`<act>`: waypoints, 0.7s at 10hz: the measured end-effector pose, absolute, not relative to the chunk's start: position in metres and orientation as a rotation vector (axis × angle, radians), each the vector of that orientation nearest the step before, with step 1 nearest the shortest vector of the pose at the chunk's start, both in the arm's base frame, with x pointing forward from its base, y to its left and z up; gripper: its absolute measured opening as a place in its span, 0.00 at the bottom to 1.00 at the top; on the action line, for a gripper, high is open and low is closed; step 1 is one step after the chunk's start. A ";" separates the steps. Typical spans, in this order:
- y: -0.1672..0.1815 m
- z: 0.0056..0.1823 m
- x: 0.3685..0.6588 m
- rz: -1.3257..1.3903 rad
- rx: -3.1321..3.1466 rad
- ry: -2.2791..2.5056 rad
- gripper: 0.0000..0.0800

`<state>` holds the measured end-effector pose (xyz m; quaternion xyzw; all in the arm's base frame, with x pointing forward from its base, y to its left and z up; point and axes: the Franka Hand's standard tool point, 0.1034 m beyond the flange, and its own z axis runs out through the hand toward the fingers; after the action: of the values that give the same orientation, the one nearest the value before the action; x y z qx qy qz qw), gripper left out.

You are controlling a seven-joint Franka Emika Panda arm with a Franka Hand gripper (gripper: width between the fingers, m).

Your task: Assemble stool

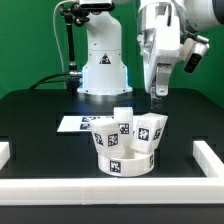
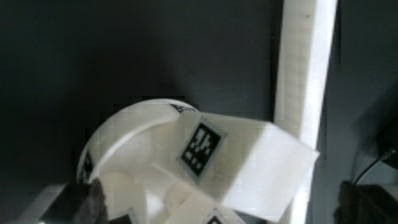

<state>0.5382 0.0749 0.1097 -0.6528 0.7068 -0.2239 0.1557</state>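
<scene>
- Hovering above the seat (image 1: 122, 158), the claw (image 1: 158, 93) stands open and empty, probably poised for a leg (image 1: 149, 128).
- Legs stand upright in the seat, apparently fitted.

Green wall (image 1: 25, 45) behind black table (image 1: 40, 125).
</scene>
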 end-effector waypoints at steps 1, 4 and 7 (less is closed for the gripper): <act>0.081 0.108 0.537 -0.632 -1.899 2.001 0.81; 0.075 0.104 0.537 -0.665 -2.051 1.890 0.81; 0.085 0.117 0.548 -0.759 -2.439 1.431 0.81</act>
<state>0.5477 0.0847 0.1167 -0.8284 0.4859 -0.2577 0.1066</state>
